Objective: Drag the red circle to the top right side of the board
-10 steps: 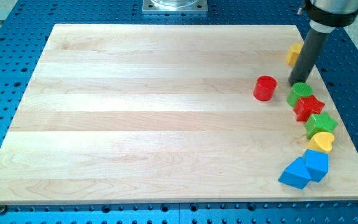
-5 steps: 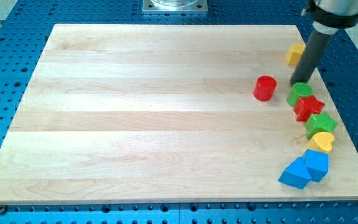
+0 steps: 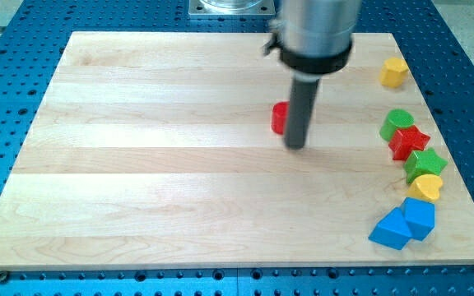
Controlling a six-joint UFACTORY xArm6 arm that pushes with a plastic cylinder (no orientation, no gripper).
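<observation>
My tip [image 3: 295,145], a bare rod with no hand to open or hold anything, sits just right of the red circle [image 3: 279,117] near mid-desk [image 3: 138,164], so pushing on risks driving it leftward, away from the top-right corner.

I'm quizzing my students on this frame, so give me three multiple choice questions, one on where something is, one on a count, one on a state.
1. Where is the yellow block nearest the view's top?
A. top right of the board
B. bottom left
C. centre

2. How many blue blocks show?
A. one
B. two
C. four

3. How does the red circle show?
A. fully clear
B. partly hidden behind the rod
C. off the board

Key: 1 A, it sits near the board's top right corner. 2 B, a blue pair at bottom right. 3 B, my tip stands just right of and below it.
</observation>
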